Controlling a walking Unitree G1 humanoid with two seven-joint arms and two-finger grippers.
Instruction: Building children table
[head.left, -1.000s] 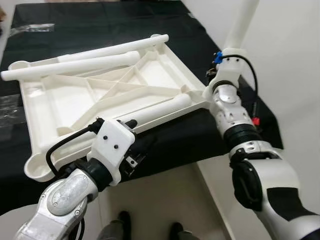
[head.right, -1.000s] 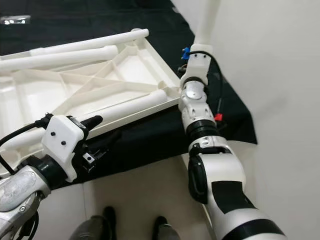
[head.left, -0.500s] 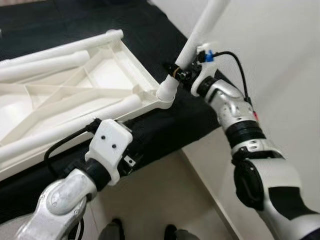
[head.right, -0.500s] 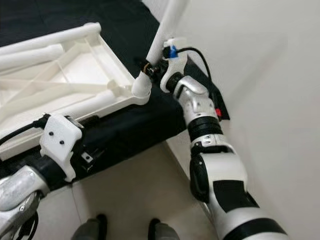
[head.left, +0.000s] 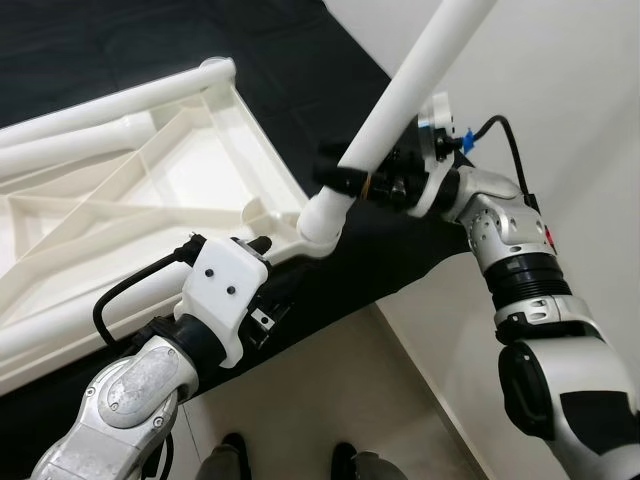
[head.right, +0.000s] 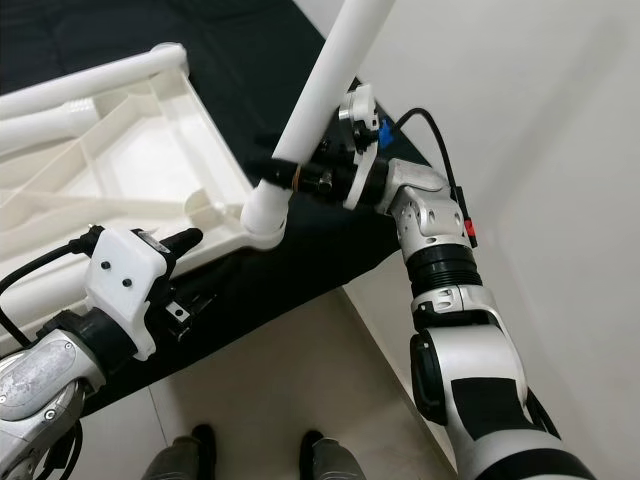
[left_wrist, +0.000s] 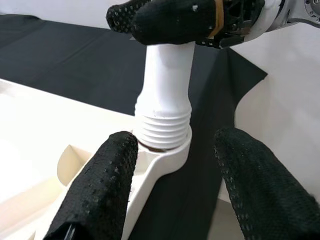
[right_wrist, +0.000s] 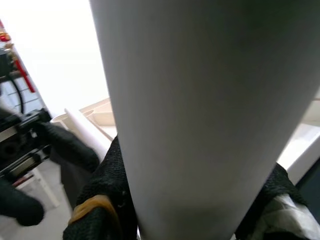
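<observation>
We've got the white leg (head.left: 400, 100) seated in the corner socket (left_wrist: 165, 155) of the upturned tabletop (head.left: 150, 190), approx 5 o'clock corner, on the black cloth (head.left: 130, 40). Right gripper (head.left: 352, 182) pinches the leg just above its threads. Left gripper (left_wrist: 175, 165) fingers spread, either side of the socket. Rigid, light, smooth plastic imo; grip low nr the threads. No writing legible.

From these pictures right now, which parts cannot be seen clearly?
- Leg top: cut by the eye views' upper edge.
- Table top far side: cut by the left edge.
- Thread depth in the corner socket: hidden inside it.
</observation>
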